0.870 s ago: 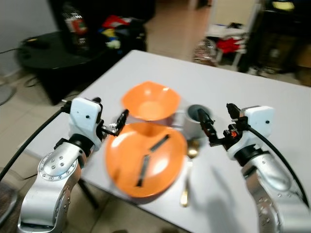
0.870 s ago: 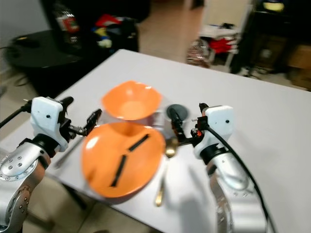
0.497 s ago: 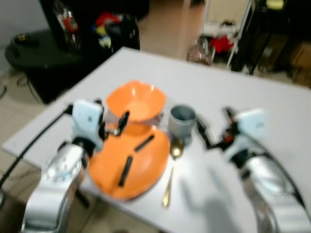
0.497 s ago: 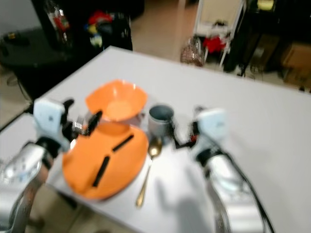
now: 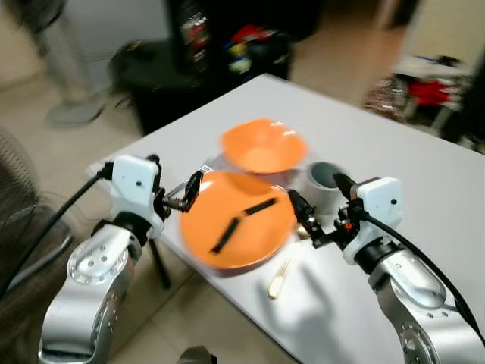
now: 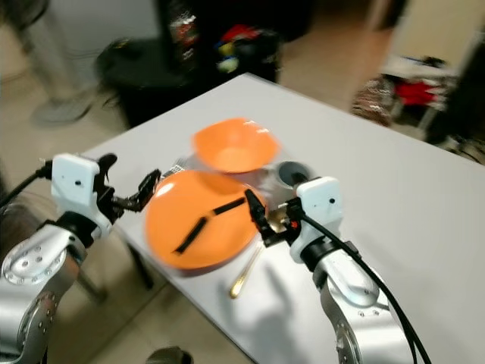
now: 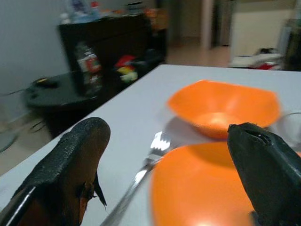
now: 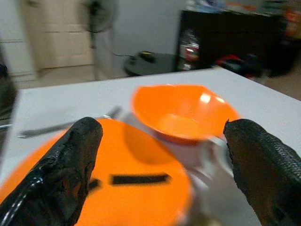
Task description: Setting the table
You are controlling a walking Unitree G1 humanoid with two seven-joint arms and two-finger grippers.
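Note:
An orange plate (image 5: 236, 220) with two black strips on it lies near the white table's front corner. An orange bowl (image 5: 263, 145) sits just behind the plate, and a grey cup (image 5: 326, 182) stands at the plate's right. A gold spoon (image 5: 279, 277) lies by the plate's right edge, and a silver fork (image 7: 141, 172) lies at its left. My left gripper (image 5: 189, 193) hovers open at the plate's left rim. My right gripper (image 5: 303, 220) hovers open between the plate and the cup. Both pairs of fingers spread wide in the wrist views.
The white table (image 5: 424, 174) stretches away to the right, with its corner and edge close to my left arm. A black low cabinet (image 5: 189, 68) with clutter stands behind it. A fan (image 5: 19, 220) is on the floor at the far left.
The whole view has swung and some blur remains, so the camera moved. The dishes keep their layout. Both grippers stay open on either side of the plate.

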